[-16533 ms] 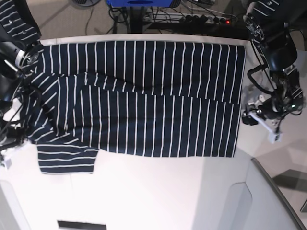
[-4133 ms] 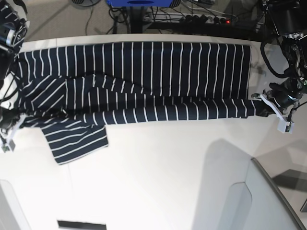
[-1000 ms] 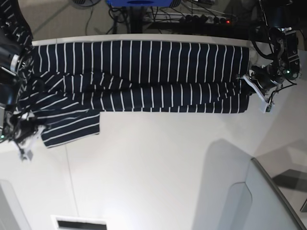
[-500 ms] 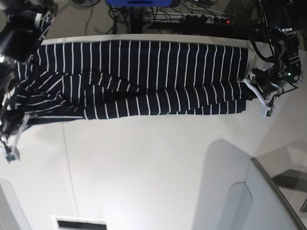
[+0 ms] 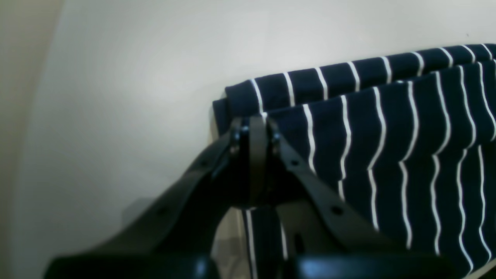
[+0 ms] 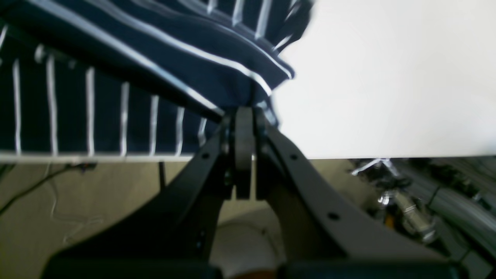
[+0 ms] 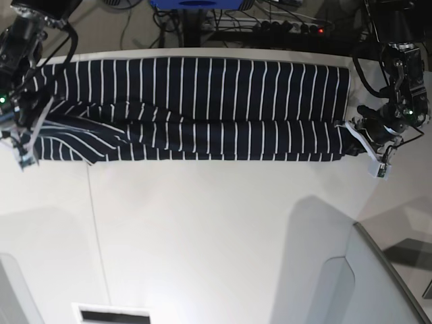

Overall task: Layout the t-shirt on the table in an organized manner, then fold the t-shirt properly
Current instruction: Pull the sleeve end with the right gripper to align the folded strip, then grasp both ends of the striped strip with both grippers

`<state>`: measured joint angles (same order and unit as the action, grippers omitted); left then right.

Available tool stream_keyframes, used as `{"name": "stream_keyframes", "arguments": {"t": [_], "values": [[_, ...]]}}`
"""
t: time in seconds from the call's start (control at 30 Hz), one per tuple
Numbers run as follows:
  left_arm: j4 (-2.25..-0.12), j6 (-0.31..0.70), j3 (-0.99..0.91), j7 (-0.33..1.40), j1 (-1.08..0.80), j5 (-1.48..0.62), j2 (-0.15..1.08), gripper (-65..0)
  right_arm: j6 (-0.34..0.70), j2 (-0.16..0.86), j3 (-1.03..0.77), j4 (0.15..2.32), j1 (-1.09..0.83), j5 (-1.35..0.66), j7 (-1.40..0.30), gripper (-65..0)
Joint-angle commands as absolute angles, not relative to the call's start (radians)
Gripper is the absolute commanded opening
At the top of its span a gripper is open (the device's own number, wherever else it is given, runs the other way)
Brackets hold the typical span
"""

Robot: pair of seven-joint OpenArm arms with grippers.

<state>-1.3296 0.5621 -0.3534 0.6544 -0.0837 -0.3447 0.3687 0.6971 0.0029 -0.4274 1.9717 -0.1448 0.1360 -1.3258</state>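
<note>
The t-shirt (image 7: 202, 108) lies as a long folded band across the far part of the table (image 7: 216, 236), its near edge a straight fold line. My left gripper (image 7: 352, 138) is shut on the folded corner at the band's right end; the left wrist view shows the gripper (image 5: 251, 128) pinching the striped t-shirt (image 5: 387, 155) just above the table (image 5: 135, 58). At the band's left end, my right gripper (image 7: 30, 145) is shut on bunched fabric. In the right wrist view that gripper (image 6: 244, 116) clamps the t-shirt (image 6: 116, 77) well above the table (image 6: 387, 77).
A grey curved panel (image 7: 378, 283) sits at the near right corner. Cables and a power strip (image 7: 290, 27) lie on the floor past the table's far edge. A thin seam line (image 7: 94, 223) runs down the tabletop, ending near a dark slot (image 7: 111, 314).
My right gripper has moved toward the far edge, pulling the left end in, so the loose sleeve flap no longer sticks out. The near fold line now runs straight. The left gripper barely shifted.
</note>
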Motion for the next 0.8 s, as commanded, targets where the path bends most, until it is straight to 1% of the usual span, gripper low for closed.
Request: {"name": "stream_keyframes", "arguments": {"t": [0.0, 0.3, 0.6, 0.77], "values": [[-1.346, 0.567, -0.360, 0.639, -0.071, -0.355, 0.389, -65.0, 0.698, 0.002, -0.429, 1.989, -0.153, 0.140, -1.322, -65.0], [-1.343, 0.567, -0.358, 0.639, -0.081, -0.354, 0.392, -65.0, 0.698, -0.050, -0.426, 2.002, -0.249, 0.140, -1.322, -65.0], [-1.339, 0.568, -0.357, 0.639, -0.076, -0.354, 0.392, -65.0, 0.698, -0.064, -0.403, 1.974, -0.262, 0.140, -1.320, -65.0], [-1.337, 0.568, -0.357, 0.639, -0.076, -0.354, 0.392, -65.0, 0.698, -0.070, -0.400, 1.923, -0.260, 0.140, -1.317, -65.0]]}}
